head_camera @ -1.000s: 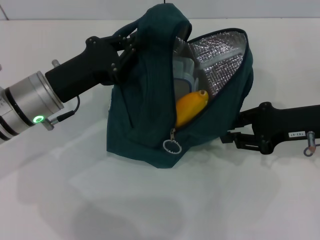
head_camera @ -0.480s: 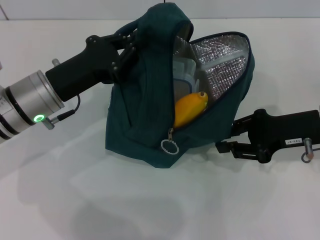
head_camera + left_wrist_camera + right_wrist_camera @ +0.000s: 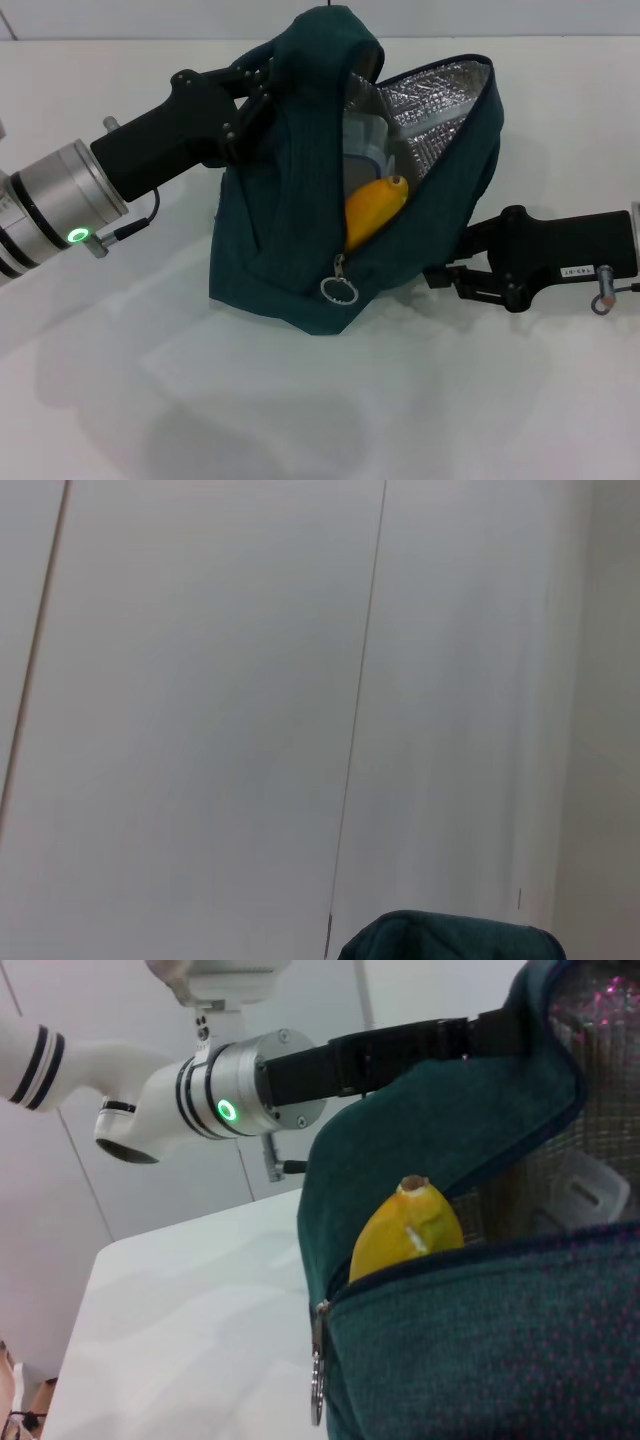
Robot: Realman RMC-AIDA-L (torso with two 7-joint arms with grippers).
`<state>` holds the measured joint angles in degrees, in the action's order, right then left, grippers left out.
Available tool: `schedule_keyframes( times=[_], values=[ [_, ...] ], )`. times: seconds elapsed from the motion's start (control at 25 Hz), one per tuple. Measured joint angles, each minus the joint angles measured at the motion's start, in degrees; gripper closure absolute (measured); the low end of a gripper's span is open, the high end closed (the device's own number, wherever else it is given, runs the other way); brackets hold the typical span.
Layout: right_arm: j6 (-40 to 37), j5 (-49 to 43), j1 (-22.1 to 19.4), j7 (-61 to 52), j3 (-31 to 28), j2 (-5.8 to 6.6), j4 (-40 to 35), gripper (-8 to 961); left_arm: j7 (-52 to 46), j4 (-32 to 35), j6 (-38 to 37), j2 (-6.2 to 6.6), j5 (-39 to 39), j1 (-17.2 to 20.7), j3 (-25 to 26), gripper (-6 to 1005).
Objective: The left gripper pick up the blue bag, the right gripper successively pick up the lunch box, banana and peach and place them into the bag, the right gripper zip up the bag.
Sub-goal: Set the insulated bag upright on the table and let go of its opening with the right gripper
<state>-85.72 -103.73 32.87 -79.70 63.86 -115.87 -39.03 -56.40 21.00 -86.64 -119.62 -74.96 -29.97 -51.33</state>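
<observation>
Your left tool (image 3: 262,88) grips the blue bag (image 3: 290,240) by its top, lifted but touching the worktop (image 3: 300,400). The right tool (image 3: 440,276), fingers partly hidden, presses the bag's side. The banana (image 3: 372,208) pokes out; zipping could snag it.

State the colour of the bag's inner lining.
Silver, quilted foil lining inside the blue bag; clearest in the head view.

A white table (image 3: 300,400) stands before pale panelled walls (image 3: 200,680).
</observation>
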Motion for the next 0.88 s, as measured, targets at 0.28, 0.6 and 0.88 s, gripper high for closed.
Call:
schedule_keyframes(
  times=[0.28, 0.6, 0.88],
  values=[
    [0.5, 0.9, 0.4, 1.4, 0.9, -0.07, 0.2, 744, 0.3, -0.2, 1.3, -0.05, 0.1, -0.4, 0.0, 909],
    [1.4, 12.0, -3.7, 9.7, 0.2, 0.22, 0.4, 870, 2.7, -2.4, 1.5, -0.09, 1.8, -0.6, 0.0, 901],
    [2.0, 21.0, -7.6, 15.7, -0.1, 0.42, 0.6, 888, 5.9, -4.6, 1.4, -0.25, 2.4, -0.4, -0.1, 894]
  ],
)
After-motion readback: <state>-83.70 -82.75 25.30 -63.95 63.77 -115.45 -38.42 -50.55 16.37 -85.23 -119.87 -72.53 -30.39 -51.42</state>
